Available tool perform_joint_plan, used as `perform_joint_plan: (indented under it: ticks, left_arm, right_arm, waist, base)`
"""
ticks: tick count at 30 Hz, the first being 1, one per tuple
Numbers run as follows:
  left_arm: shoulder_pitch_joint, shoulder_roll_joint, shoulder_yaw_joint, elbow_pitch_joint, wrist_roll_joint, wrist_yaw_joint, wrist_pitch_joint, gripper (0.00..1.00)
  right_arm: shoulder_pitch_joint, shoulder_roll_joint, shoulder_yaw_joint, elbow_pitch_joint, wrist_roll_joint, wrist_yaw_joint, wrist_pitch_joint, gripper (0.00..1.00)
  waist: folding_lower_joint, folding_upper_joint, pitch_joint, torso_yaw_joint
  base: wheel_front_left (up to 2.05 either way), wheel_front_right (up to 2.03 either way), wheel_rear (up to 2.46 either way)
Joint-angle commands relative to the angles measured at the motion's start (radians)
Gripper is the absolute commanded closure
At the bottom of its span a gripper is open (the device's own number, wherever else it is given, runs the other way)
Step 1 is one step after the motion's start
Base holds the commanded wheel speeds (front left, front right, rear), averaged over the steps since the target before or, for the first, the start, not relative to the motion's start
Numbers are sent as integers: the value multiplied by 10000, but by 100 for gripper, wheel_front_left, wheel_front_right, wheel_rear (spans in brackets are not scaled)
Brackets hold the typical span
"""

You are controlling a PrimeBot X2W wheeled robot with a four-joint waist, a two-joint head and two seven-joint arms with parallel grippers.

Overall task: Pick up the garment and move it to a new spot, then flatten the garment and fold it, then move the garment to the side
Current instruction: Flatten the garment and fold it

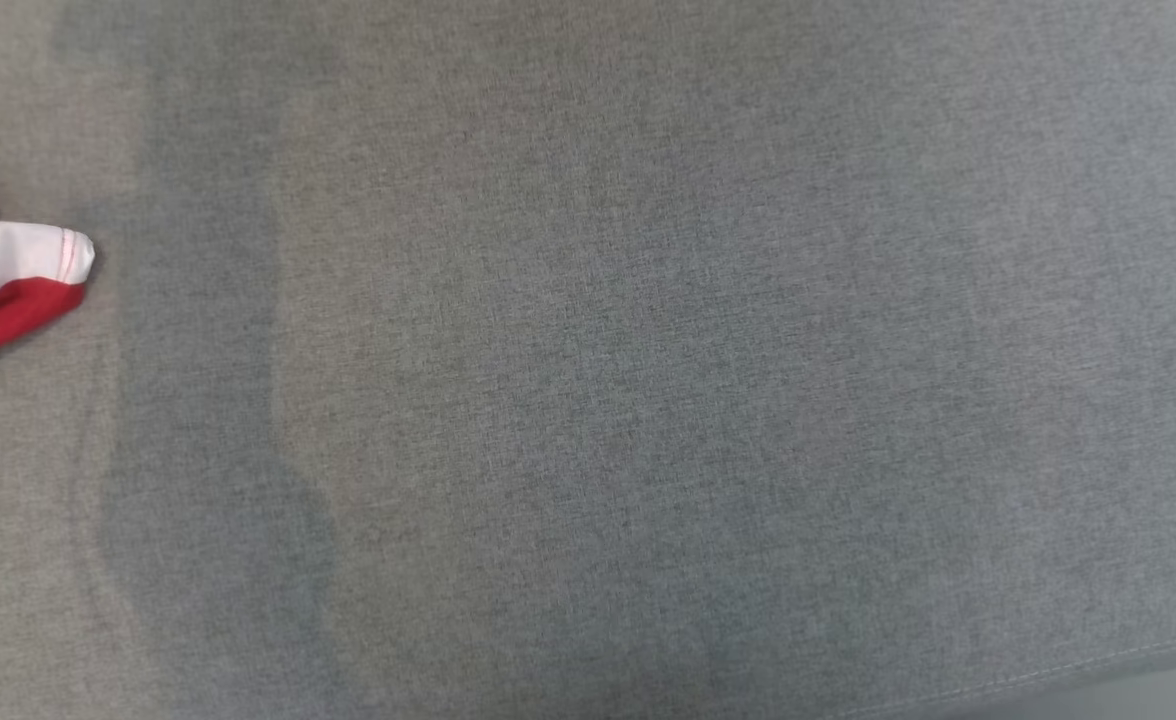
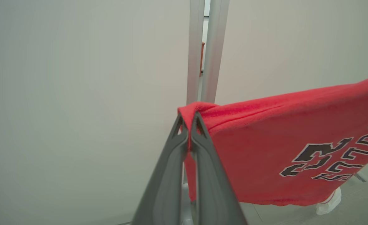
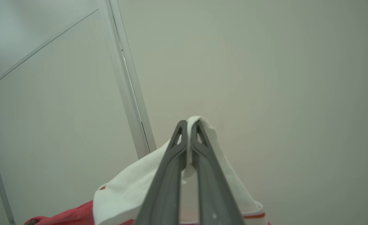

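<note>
**A:** Where's the garment [image 2: 265, 140]?

**B:** In the air, strung between the two hands. The left hand [image 2: 188, 117] is pinched tight on a red edge. The right hand [image 3: 189, 123] is pinched tight on a white part. Both wrist views show it against the wall [image 2: 77, 93], with printed letters hanging below the left grip.

**A:** Anything on the counter [image 1: 648, 400]?

**B:** The head view has a red-and-white corner [image 1: 23, 285] at the far left. I can't tell whether it touches the grey top or hangs just above it.

**A:** Which step is this, then?

**B:** The first, I'd judge. It's been picked up and is on its way to a new spot. Nothing looks flattened or folded yet.

**A:** And the next move?

**B:** Probably bring it over the middle of the counter with the hands apart, so the top edge is taut. Then lower it so the bottom lands first and draw it back to lie flat. Neither grip should let go until the cloth rests, because a slack span would likely bunch up.
</note>
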Motion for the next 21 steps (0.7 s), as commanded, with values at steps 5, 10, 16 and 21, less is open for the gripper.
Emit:
perform_joint_plan:
  ticks: [5, 10, 16, 21]
  left_arm:
    - [1854, 464, -895, -234, -826, 5, -97, 100]
    - [3623, 1027, -1619, -945, -1775, 7, 346, 100]
    - [5934, 1771, -2338, -2249, -2782, 7, 1096, 100]
    - [8061, 2438, -2911, -3406, -3517, 61, 2283, 100]
  right_arm:
    - [1618, -385, 1032, 116, 413, 5, 431, 100]
    - [3340, -971, 2013, -503, 755, 5, 1025, 100]
    - [5461, -1988, 2932, -1530, 1035, 3, 1931, 100]
    - [7415, -3109, 3820, -2817, 1421, 2, 3811, 100]
  waist:
    - [0, 0, -1192, 5]
    - [0, 0, -2094, -5]
    - [0, 0, -3219, -11]
    - [0, 0, -4145, -59]
  base:
    - [0, 0, 0]
    - [0, 0, 0]
    - [0, 0, 0]
    - [0, 0, 0]
